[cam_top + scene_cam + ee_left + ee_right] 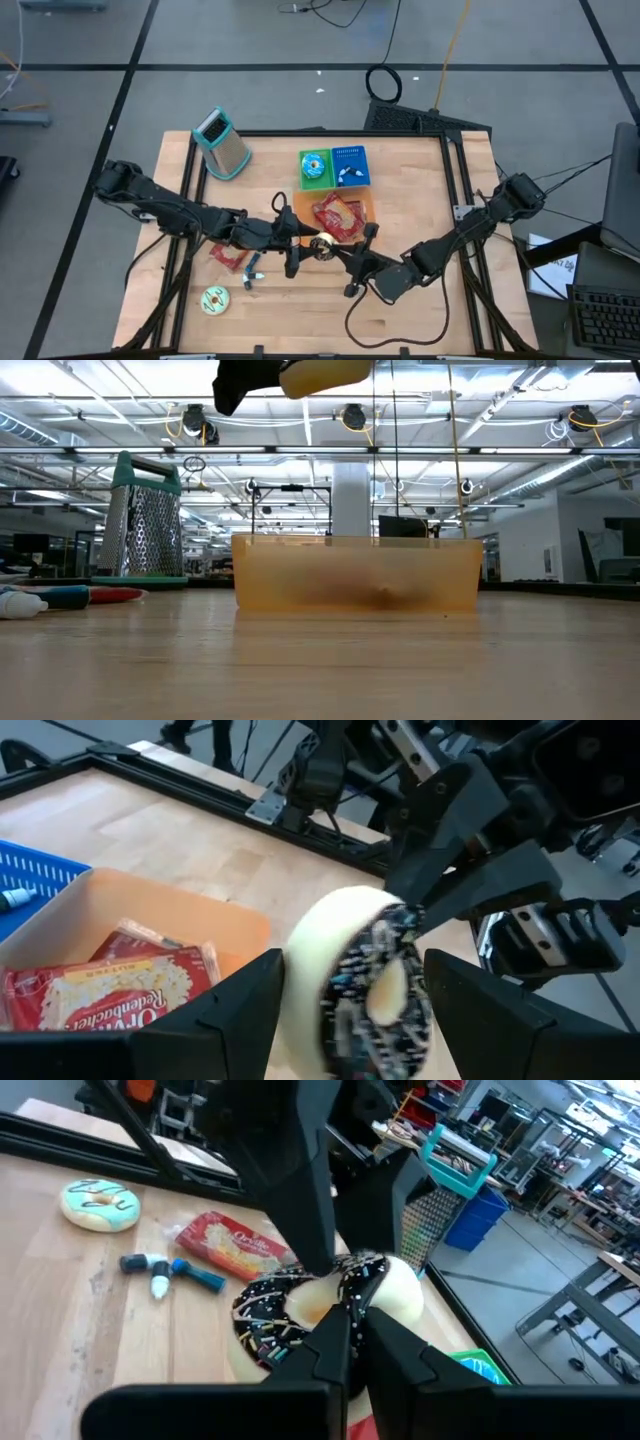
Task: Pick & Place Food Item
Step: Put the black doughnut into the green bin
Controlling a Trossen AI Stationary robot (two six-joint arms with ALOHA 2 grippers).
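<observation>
Aloft, right fingers (345, 1320) clamped on round sprinkled donut (310, 1315); left fingers (350, 990) apart, flanking it.

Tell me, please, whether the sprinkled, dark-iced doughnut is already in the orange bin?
Not yet: the sprinkled, dark-iced doughnut is held off the table by the shut right claw, beside the orange bin.

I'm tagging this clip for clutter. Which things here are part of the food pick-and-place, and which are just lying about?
Part of the job:
- sprinkled donut, held in the shut right gripper
- left gripper, open around the donut
- orange bin with popcorn packets

Lying about:
- grater
- green bin
- blue bin
- mint-iced donut
- marker
</observation>
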